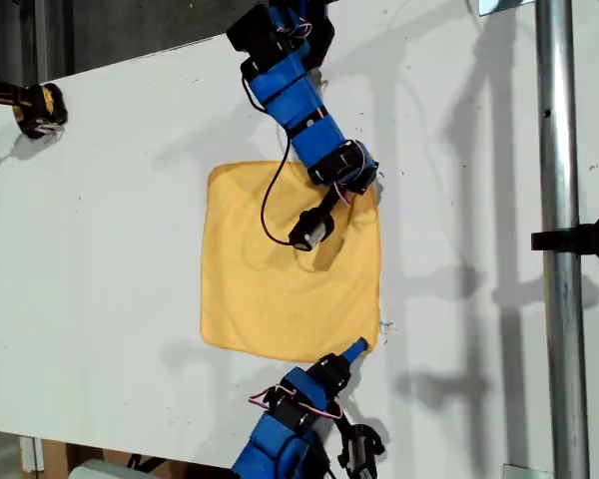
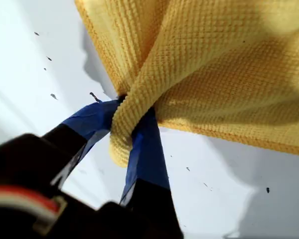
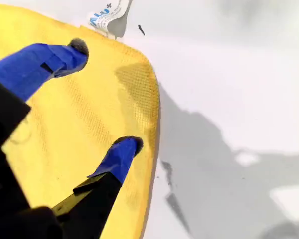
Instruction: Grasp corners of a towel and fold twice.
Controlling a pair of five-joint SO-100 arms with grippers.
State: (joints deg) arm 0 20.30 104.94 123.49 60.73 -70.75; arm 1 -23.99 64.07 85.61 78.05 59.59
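Note:
The yellow-orange towel (image 1: pixel 280 269) lies mostly flat on the white table (image 1: pixel 100 249). My first gripper (image 1: pixel 367 183) comes in from the far side in the exterior view and is shut on the towel's far corner at that view's right. The first wrist view shows that corner (image 2: pixel 120 144) bunched between the blue fingers of my first gripper (image 2: pixel 127 112). My second gripper (image 1: pixel 352 352) reaches in from the near edge. It stands open over the near corner (image 3: pixel 144 79) at the exterior view's right. Its fingertips (image 3: pixel 132 144) hover above the cloth. The small white tag (image 3: pixel 107 17) sticks out close by.
A vertical metal pole (image 1: pixel 559 239) with a black clamp (image 1: pixel 589 238) stands at the exterior view's right. A yellow and black object (image 1: pixel 40 105) sits at the far corner on that view's left. A black cable (image 1: pixel 268 205) hangs over the towel.

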